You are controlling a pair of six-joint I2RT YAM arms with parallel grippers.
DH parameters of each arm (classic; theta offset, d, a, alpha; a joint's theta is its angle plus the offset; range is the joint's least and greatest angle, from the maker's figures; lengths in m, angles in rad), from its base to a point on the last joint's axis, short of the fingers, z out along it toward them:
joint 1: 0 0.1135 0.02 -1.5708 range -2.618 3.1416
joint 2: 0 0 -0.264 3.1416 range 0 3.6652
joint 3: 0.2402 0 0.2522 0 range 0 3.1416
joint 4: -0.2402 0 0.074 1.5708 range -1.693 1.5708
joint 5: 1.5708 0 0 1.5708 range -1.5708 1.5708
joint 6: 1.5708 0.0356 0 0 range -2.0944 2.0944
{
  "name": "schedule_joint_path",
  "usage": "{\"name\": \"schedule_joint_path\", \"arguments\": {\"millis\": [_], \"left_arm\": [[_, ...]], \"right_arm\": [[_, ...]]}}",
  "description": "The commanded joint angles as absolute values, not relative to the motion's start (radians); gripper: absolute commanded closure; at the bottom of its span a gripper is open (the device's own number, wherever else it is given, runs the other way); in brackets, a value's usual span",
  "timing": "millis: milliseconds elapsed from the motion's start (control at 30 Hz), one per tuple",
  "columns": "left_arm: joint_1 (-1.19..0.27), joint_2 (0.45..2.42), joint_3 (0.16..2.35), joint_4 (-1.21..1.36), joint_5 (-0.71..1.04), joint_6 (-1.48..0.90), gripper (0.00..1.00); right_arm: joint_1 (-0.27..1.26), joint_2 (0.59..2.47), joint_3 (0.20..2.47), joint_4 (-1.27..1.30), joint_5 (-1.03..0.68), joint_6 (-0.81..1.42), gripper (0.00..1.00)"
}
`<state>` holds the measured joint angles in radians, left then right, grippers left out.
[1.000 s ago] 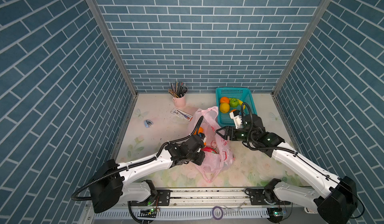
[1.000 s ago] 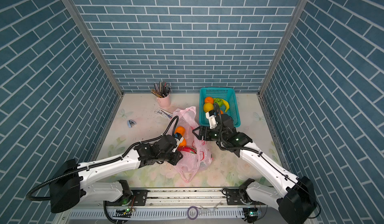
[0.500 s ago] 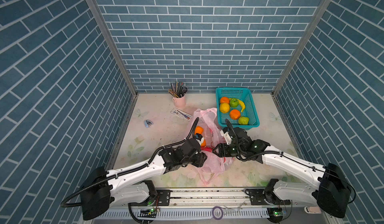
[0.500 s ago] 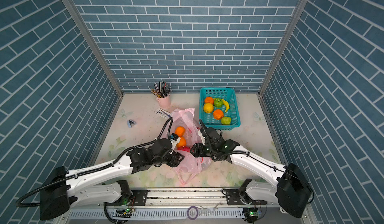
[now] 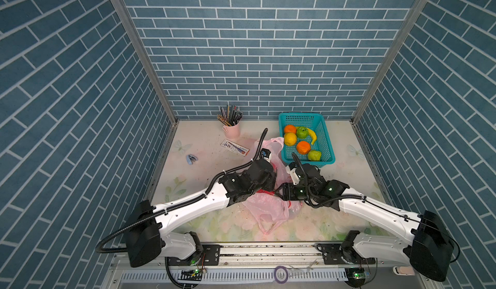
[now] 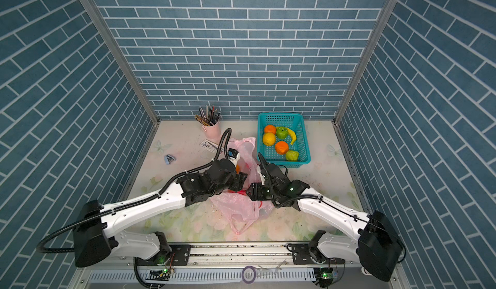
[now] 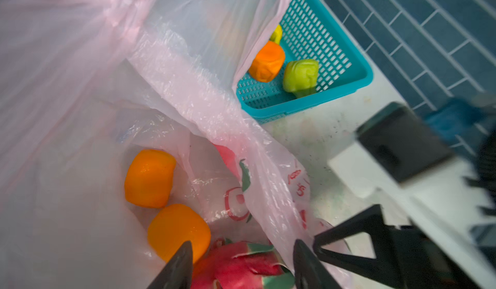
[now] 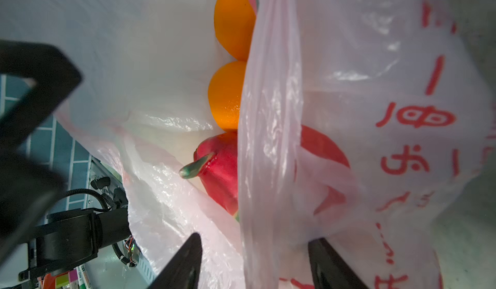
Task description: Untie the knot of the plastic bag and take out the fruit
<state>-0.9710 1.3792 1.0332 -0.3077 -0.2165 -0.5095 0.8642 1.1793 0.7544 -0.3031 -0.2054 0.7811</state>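
Right arm has swung from the basket [image 5: 320, 134] back to the plastic bag [image 5: 268, 207], which lies mid-table, mouth gaping. Both the right gripper [image 8: 255, 239] and left gripper [image 7: 241, 246] stand open. Film looks flimsy, slippery; grasp the firm-looking dragon fruit [image 7: 241, 266] bodily. Two oranges [image 7: 149, 179] remain bagged; six pieces lie in the basket

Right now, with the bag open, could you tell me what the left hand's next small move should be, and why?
Probably ease the left hand down and close on the dragon fruit: its open fingers are still above where it lies inside the plastic bag, beside two oranges.
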Motion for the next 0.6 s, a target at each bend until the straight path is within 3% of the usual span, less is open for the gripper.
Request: {"name": "schedule_joint_path", "arguments": {"millis": [0,367,567], "left_arm": [[-0.925,1.438,1.057,-0.384,-0.268,-0.486,0.40],[-0.795,1.620,1.163,-0.385,-0.186,-0.341,0.40],[-0.760,1.728,1.248,-0.436,-0.201,-0.293,0.38]], "right_arm": [[0.869,1.143,0.775,-0.301,-0.144,0.821,0.35],[0.869,1.084,0.854,-0.359,-0.046,0.806,0.21],[0.869,1.051,0.896,-0.363,-0.009,0.785,0.18]]}}
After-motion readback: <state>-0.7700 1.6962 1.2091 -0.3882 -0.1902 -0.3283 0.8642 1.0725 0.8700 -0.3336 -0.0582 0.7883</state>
